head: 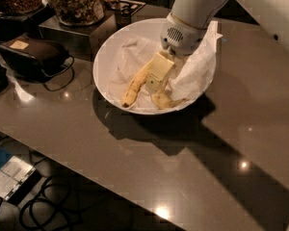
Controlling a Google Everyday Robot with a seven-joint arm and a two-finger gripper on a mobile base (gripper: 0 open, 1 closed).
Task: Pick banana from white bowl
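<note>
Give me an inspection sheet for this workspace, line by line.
Surface: glossy grey table, lamp glints on it.
Job's things: curved banana lies in the white bowl on crumpled paper.
Clutter: straighter banana in the same bowl; dark case; snack jars behind.
Grippers: gripper low inside the bowl, between the two bananas.
Cables: cord beside the case; black cables on the floor.
Surroundings: floor below the table edge, with a blue-white box.
</note>
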